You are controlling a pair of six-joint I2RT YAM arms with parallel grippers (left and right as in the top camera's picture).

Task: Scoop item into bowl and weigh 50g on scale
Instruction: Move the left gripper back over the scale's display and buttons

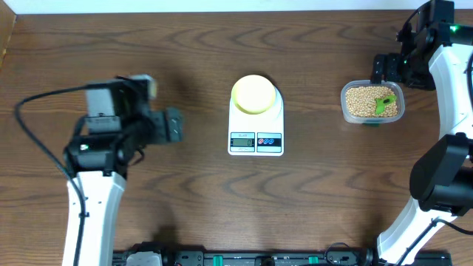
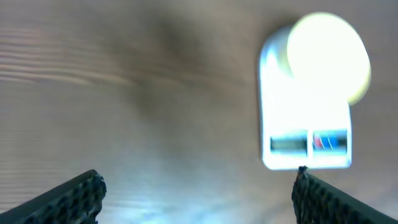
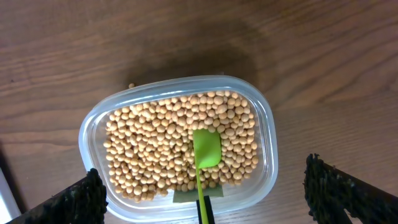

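Note:
The white scale sits mid-table with the pale yellow bowl on its platform. Tan beans fill a clear tub at the right, with a green scoop lying in them. My right gripper hovers just behind the tub, open. In the right wrist view its open fingers straddle the tub of beans with the scoop between them. My left gripper is open and empty, left of the scale. The blurred left wrist view shows open fingers, the scale and the bowl.
One stray bean lies on the wood just outside the tub. The brown wooden table carries nothing else near the scale. The arm bases stand at the front left and front right.

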